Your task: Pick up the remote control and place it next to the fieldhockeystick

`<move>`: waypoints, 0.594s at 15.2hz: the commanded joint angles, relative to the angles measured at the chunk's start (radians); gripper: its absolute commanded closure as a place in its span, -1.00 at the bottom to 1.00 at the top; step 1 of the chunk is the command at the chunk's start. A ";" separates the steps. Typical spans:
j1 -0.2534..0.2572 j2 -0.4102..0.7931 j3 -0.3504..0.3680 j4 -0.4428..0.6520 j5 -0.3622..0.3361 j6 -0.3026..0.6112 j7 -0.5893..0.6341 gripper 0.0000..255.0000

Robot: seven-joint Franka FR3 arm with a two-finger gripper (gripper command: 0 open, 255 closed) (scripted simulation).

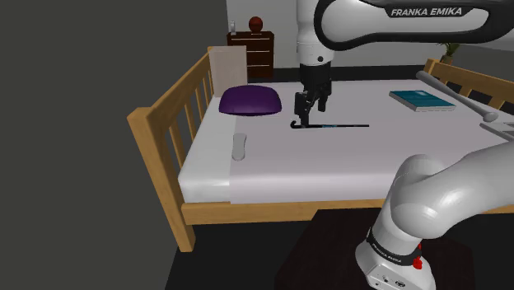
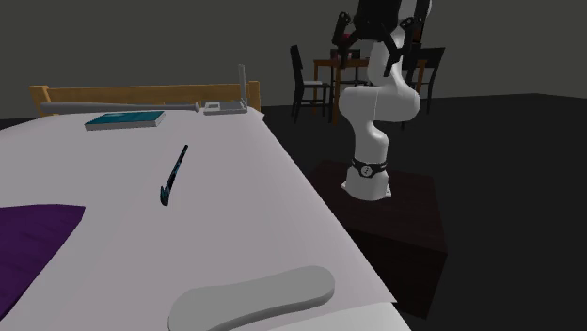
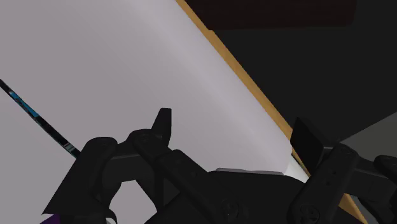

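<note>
While my tool [image 1: 307, 109] hangs open and empty near the hockey stick [image 1: 329, 126], the remote [image 1: 239, 146] lies well apart on the bed [image 1: 346, 169].

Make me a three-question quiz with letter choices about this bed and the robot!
1. Where is the remote control? A. on the bed, near its edge B. on the floor C. on a shelf
2. What colour is the pillow? A. red B. purple C. yellow
3. How is the end effector? A. shut on the remote control B. shut on the pillow C. open and empty
Answers: 1 A, it lies on the sheet; 2 B, it shows purple; 3 C, its fingers stand apart with nothing between.
</note>
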 commanded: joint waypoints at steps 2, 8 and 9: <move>-0.005 0.028 0.004 -0.001 0.006 0.030 0.023 -1.00; -0.038 0.216 0.027 0.022 0.032 0.200 0.152 -1.00; -0.043 0.250 0.030 0.031 0.034 0.226 0.172 -1.00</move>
